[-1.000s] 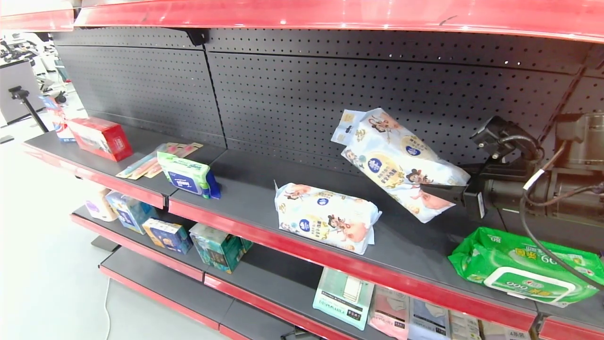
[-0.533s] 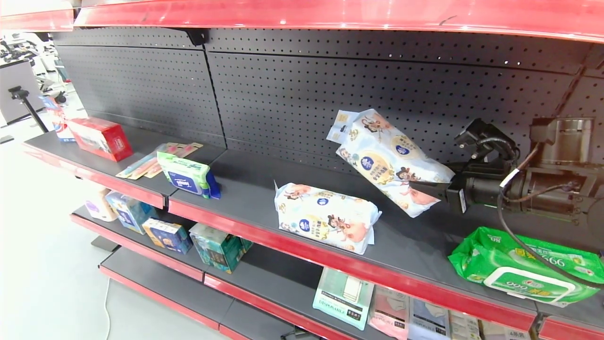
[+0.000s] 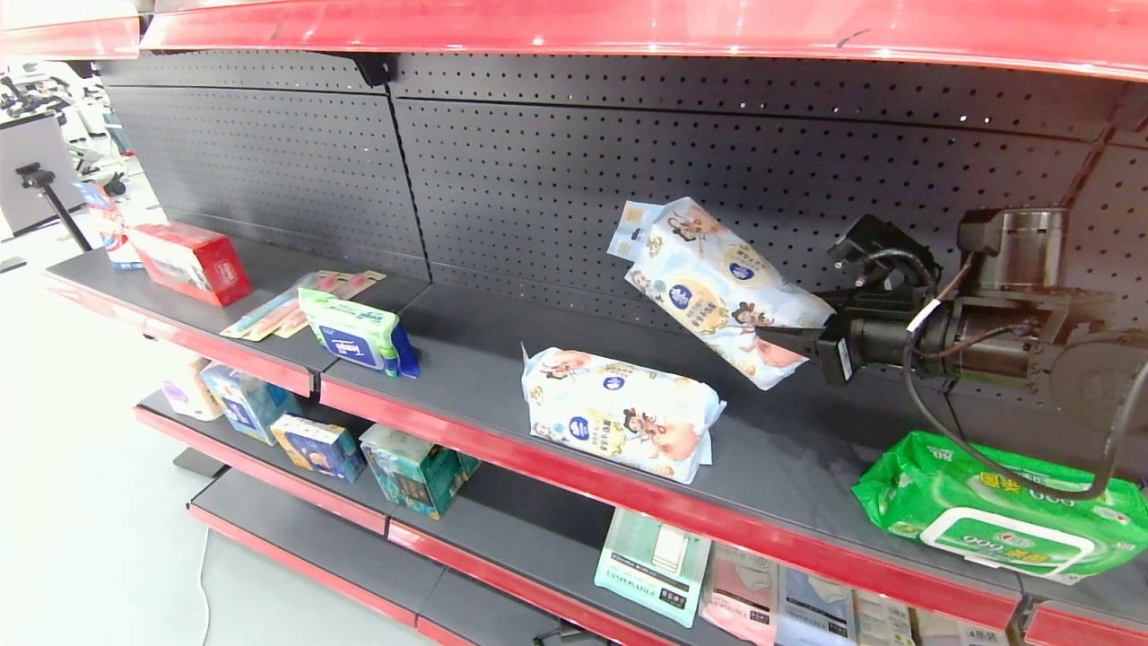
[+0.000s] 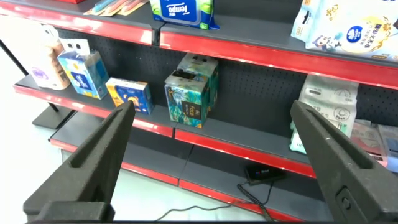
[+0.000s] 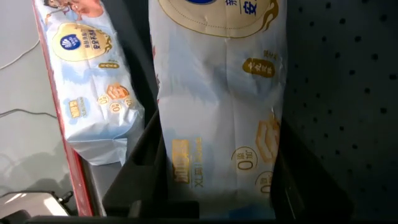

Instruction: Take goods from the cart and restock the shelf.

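My right gripper (image 3: pixel 789 341) is shut on a white and pale blue printed pack (image 3: pixel 717 289), holding it tilted in the air above the middle shelf (image 3: pixel 807 467), close to the pegboard. In the right wrist view the held pack (image 5: pixel 221 106) sits between the two fingers (image 5: pixel 140 168). A second pack of the same kind (image 3: pixel 621 413) lies flat near the shelf's front edge, also seen beside the held one (image 5: pixel 87 81). My left gripper (image 4: pixel 211 149) is open with nothing in it, in front of the lower shelves.
A green wipes pack (image 3: pixel 1004 507) lies at the shelf's right end. Further left are a small green and blue pack (image 3: pixel 359 332), toothbrushes (image 3: pixel 287 303) and a red box (image 3: pixel 190 262). Lower shelves hold boxes (image 4: pixel 191 90) and packs (image 3: pixel 653 565). Bare shelf lies behind the lying pack.
My right arm has carried the held pack to the left along the pegboard. The lying pack and other goods have not moved.
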{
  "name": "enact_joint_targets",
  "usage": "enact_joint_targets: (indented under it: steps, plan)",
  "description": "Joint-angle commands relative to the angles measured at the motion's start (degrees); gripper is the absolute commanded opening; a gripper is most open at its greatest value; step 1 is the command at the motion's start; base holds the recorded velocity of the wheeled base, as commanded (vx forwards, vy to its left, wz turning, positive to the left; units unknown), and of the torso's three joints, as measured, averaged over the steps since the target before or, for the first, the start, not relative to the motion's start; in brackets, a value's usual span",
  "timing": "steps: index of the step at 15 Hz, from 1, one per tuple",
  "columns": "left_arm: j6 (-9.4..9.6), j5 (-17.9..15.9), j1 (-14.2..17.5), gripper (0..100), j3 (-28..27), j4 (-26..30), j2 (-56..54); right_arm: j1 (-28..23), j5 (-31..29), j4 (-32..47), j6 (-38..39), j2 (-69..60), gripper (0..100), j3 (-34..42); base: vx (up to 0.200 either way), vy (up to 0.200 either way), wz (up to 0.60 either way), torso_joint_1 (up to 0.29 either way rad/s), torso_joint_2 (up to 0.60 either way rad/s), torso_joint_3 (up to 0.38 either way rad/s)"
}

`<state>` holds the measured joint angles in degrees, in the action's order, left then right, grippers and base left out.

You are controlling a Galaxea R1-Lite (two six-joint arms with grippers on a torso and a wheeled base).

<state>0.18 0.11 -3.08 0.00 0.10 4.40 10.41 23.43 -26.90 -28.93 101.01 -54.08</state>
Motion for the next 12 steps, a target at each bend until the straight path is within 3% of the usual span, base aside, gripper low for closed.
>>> enact_joint_targets:
  steps: [1, 12]
  plan:
    - [-0.01, 0.0, 0.0, 100, 0.0, 0.0, 0.1, 0.0, 1.2, 0.0, -1.0, 2.6, 0, -1.5, 0.000, 0.000, 0.00, 0.000, 0.00, 0.000]
    - [-0.01, 0.0, 0.0, 100, 0.0, 0.0, 0.1, -2.0, 3.6, 0.0, -5.1, 7.4, 0, -5.6, 0.000, 0.000, 0.00, 0.000, 0.00, 0.000]
